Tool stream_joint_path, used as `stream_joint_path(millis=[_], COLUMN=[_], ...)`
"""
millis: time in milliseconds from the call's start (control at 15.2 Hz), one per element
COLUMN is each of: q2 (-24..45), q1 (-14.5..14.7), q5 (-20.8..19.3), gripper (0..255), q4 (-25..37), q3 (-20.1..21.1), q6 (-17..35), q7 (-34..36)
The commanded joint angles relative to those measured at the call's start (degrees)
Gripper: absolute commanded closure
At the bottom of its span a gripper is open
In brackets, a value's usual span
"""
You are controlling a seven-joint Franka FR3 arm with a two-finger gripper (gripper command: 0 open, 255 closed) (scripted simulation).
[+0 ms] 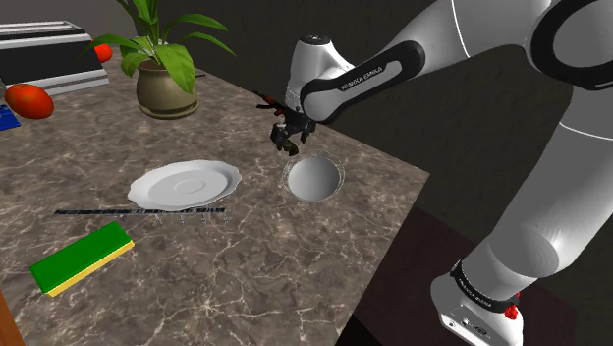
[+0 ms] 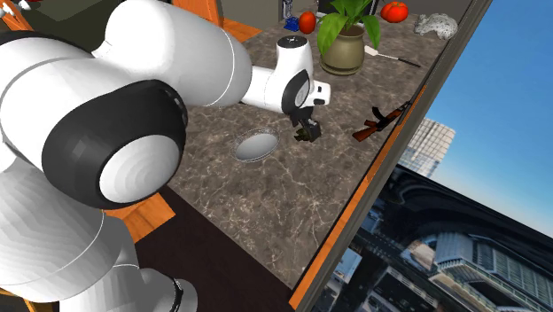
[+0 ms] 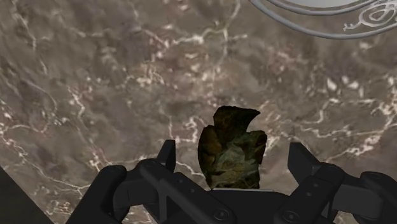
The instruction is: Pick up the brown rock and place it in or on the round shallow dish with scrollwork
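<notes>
Brown rock (image 3: 230,149): a dark, jagged lump, right between the fingers (image 3: 167,156) of my black two-finger pincer (image 3: 233,156). Its lower end is hidden behind my palm and its pointed top reaches out past my fingertips.
Rock's height: in the shoulder view it rests under my hand, on the veined brown-grey marble counter (image 1: 295,256).
Rock's look: dark brown, almost black at the edges, mottled with olive and tan patches. The faces are rough and faceted. It is taller than it is wide, with a notched, hooked peak.
Pincer: my fingers stand open, wider than the rock, and I do not have it gripped. Nothing touches them.
Round shallow grey dish (image 1: 312,182): pale and plain inside, with scrollwork curls on its rim, lying flat on the counter. The rock is near its rim, not over its middle. In the wrist view that rim curves by well ahead of my fingertips.
Neighbours: a white scalloped plate (image 1: 185,185) lies apart from the dish, toward the shoulder view's left. A green-and-yellow sponge (image 1: 81,258) lies nearer that view's lower left. A potted green plant (image 1: 162,79) stands behind the plate.
</notes>
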Motion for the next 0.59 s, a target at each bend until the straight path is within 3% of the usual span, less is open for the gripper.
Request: stream_joint_path(millis=[0,528], q2=[1.07,1.42], q1=[0.20,0.26], q5=[-0.72,-0.97], gripper=[0,0], q4=[-0.16,-0.14], q3=[-0.22,-0.32], q6=[1.18,1.48], q7=[0.57,0.73])
